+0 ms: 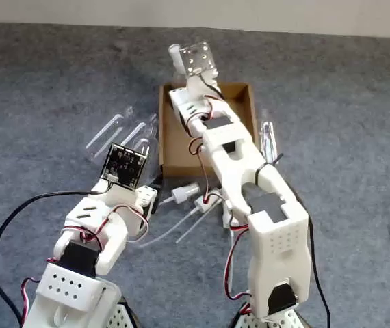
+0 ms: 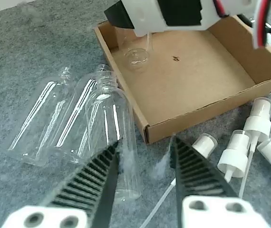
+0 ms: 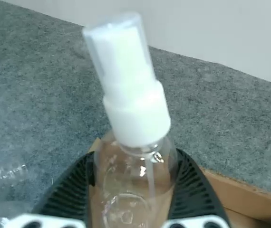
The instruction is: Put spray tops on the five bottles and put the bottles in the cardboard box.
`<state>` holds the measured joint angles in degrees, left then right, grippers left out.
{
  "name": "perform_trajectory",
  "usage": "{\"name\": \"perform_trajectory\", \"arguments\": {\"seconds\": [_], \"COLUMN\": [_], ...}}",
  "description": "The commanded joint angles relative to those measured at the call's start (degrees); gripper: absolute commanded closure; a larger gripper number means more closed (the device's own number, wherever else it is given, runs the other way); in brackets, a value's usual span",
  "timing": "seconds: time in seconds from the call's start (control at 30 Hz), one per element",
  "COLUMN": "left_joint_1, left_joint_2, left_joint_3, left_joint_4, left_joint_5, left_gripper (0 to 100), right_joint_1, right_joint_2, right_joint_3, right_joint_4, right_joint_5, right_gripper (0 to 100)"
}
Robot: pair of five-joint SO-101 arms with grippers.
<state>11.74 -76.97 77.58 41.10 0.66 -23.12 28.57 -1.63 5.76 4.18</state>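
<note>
My right claw (image 3: pixel 135 183) grips one capped bottle (image 3: pixel 131 118) over the box (image 2: pixel 207 111); my left claw (image 2: pixel 145 166), apart, hangs near the uncapped bottles (image 2: pixel 78 114) and tops (image 2: pixel 240 142).

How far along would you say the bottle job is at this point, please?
Done: one bottle has its spray top on. In hand: the right gripper holds it upright at the cardboard box, not yet released. Left: three uncapped bottles lie beside the box, a fourth on its other side, loose spray tops wait nearby, and the left gripper hangs open near them.
</note>
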Motion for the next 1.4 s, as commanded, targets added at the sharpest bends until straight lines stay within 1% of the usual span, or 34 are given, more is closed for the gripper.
{"name": "perform_trajectory", "arguments": {"seconds": [0.0,0.33,0.53,0.6,0.73,1.1,1.27,1.37], "left_joint_1": [-0.66,-0.75,-0.84,-0.84,-0.84,-0.84,-0.84,-0.84], "left_joint_2": [-0.57,-0.57,-0.57,-0.57,-0.57,-0.57,-0.57,-0.57], "left_joint_3": [-0.48,-0.48,-0.48,-0.48,-0.13,-0.13,-0.13,-0.13], "left_joint_4": [-1.49,-1.49,-1.49,-1.49,-2.9,-2.99,-2.99,-2.99], "left_joint_5": [-0.18,-0.18,-0.26,-0.26,-0.26,-0.26,-0.26,-0.26], "left_gripper": [88,88,88,88,88,88,88,88], "right_joint_1": [0.31,-0.48,-0.66,-0.75,-0.92,-1.01,-1.36,-1.89], "right_joint_2": [-1.01,-1.1,-1.19,-1.19,-1.27,-1.27,-1.27,-1.27], "right_joint_3": [-3.38,-3.12,-2.95,-2.95,-2.95,-3.03,-2.95,-2.95], "right_joint_4": [-1.1,-1.1,-0.92,-0.84,-0.84,-0.57,-0.48,-0.48], "right_joint_5": [0.18,0.62,0.62,0.62,0.62,0.7,0.7,0.7], "right_gripper": [99.5,98.2,86.6,84.9,84.2,84.1,78.2,77.4]}}
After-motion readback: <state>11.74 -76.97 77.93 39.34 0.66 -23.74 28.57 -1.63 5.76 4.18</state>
